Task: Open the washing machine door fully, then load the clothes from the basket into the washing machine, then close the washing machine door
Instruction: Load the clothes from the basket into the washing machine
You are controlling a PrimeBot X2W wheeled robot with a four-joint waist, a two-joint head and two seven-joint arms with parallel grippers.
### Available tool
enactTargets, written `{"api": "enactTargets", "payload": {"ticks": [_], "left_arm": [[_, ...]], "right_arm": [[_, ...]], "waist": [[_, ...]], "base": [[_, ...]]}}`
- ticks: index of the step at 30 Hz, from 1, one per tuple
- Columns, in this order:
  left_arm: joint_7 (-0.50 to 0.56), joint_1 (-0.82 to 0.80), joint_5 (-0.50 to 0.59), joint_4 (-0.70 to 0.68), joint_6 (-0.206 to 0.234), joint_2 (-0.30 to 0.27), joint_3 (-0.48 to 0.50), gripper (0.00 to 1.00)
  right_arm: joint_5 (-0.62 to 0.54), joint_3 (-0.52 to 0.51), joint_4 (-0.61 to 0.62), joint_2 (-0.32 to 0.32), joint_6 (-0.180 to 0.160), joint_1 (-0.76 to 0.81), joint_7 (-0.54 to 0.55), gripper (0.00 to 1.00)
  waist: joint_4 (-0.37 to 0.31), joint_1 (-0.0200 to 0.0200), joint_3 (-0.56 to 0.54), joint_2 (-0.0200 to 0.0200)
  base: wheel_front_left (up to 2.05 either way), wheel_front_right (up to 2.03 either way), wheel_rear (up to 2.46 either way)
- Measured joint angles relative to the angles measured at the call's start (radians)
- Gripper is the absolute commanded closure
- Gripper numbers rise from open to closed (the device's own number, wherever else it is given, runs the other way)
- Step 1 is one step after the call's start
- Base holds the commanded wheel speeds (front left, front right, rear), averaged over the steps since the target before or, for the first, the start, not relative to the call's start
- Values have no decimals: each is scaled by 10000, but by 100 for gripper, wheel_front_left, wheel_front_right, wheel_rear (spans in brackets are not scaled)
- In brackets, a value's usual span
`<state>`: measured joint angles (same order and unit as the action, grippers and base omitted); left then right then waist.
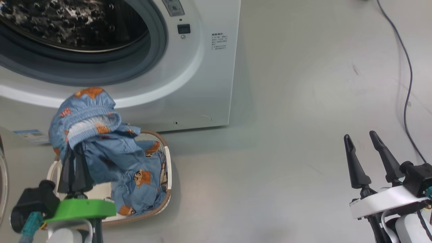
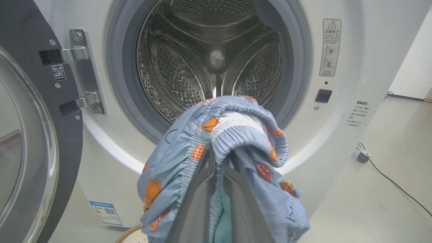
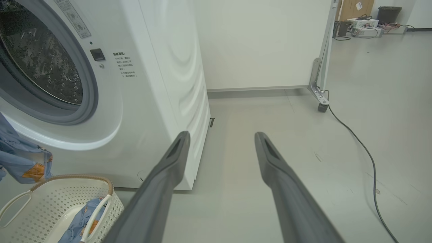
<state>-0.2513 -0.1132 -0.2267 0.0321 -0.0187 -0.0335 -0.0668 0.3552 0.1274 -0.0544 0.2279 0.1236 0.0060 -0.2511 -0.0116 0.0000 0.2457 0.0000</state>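
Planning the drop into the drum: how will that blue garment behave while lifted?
Probably floppy: the garment drapes in folds around the left end effector. Likely light, since a pinch at the elastic waistband holds it up. Its hanging tail might catch on the grey gasket.

Mismatched wrists
The left gripper (image 1: 75, 158) has long tapered black fingers (image 1: 69, 172) on a green mount (image 1: 82, 208) with a teal plug (image 1: 32, 224); the right gripper (image 1: 359, 136) has a white mount (image 1: 388, 199) and a black block (image 1: 416, 175).

We note shiny perforated steel drum (image 2: 182, 67), soft light-blue printed cloth garment (image 2: 175, 152), smooth cream perforated plastic basket (image 3: 33, 209).
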Motion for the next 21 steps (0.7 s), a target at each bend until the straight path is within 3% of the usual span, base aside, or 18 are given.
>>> {"api": "enactTargets", "payload": {"ticks": [21], "left_arm": [[50,-4242,495,579,332,-150,215,100]], "right_arm": [[343,589,399,625,0,-1325,0,0]], "waist": [[-115,1,2517,0]], "base": [[0,0,0]]}}
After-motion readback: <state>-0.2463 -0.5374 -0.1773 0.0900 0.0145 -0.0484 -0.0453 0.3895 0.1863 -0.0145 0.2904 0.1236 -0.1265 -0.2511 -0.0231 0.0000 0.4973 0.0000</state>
